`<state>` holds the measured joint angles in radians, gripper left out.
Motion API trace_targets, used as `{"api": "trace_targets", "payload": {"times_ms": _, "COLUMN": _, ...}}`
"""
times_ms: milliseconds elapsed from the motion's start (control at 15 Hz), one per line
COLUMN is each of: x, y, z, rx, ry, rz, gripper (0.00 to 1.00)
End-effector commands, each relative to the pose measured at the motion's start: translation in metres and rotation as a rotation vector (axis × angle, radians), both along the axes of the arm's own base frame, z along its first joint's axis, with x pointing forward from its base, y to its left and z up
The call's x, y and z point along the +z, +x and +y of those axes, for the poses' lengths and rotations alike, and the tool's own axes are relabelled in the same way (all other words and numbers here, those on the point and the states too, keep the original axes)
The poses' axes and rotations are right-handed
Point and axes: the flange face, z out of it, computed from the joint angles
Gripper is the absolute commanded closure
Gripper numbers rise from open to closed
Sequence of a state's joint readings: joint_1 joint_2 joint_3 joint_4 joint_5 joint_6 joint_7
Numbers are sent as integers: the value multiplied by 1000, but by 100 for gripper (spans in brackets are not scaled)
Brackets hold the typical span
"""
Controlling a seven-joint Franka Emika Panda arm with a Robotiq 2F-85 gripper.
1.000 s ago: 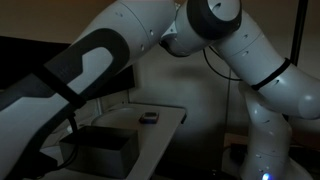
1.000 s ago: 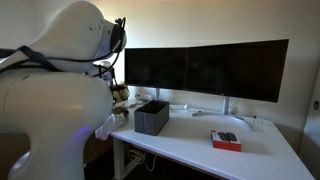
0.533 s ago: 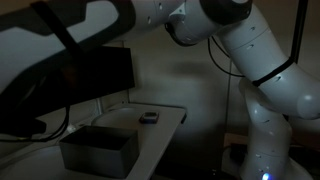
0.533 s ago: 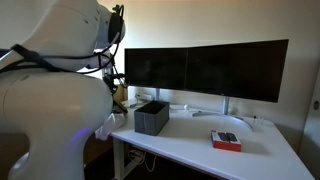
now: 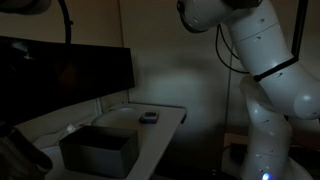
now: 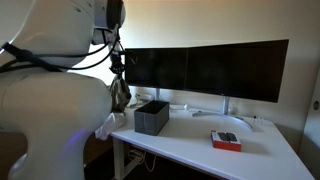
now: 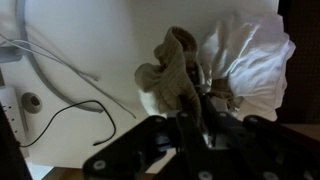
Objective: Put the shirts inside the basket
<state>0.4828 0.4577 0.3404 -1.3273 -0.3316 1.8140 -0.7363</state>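
Tan shirt point(image 7: 168, 72) hangs pinched in my gripper point(image 7: 192, 105).
I should centre it above the basket point(image 6: 152, 119) before lowering, so its loose folds clear the rim.

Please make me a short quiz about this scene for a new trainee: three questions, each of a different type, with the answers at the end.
1. True or false: in the wrist view, the gripper is shut on a tan shirt.
2. Choose one: in an exterior view, the dark basket stands (A) on the floor, (B) on the white desk in front of a monitor, (C) on a chair.
3. Fill the gap: in the wrist view, next to the tan shirt there is a ___ cloth.

Key: 1 true; 2 B; 3 white.
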Motion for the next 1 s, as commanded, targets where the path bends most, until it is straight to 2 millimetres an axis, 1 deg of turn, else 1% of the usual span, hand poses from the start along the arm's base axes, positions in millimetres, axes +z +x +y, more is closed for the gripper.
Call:
{"api": "trace_targets", "payload": {"times_ms": 0, "x": 66, "y": 7, "z": -20, "rx": 22, "ry": -42, "rz": -56, "gripper": 89}}
{"api": "trace_targets", "payload": {"times_ms": 200, "x": 120, "y": 15, "z": -40, "rx": -7, "ry": -96, "rz": -149, "gripper": 89}}
{"api": "trace_targets", "payload": {"times_ms": 267, "x": 139, "y": 18, "z": -50, "rx": -28, "ry": -108, "rz": -183, "gripper": 89}}
{"api": "trace_targets", "payload": {"times_ms": 400, "x": 170, "y": 26, "z": -70, "rx": -75, "ry": -119, "rz": -242, "gripper": 89}}
{"api": "trace_targets", "payload": {"times_ms": 467, "x": 183, "y": 27, "z": -76, "rx": -96, "ry": -125, "rz": -270, "gripper": 89}}
{"api": "trace_targets", "payload": {"times_ms": 533, "x": 201, "y": 29, "z": -86, "rx": -124, "ry": -134, "rz": -302, "gripper": 89}}
{"api": "trace_targets", "payload": {"times_ms": 800, "x": 253, "y": 29, "z": -125, "rx": -240, "ry": -171, "rz": -406, "gripper": 89}}
{"api": "trace_targets", "payload": {"times_ms": 933, "x": 272, "y": 25, "z": -141, "rx": -295, "ry": -189, "rz": -439, "gripper": 89}}
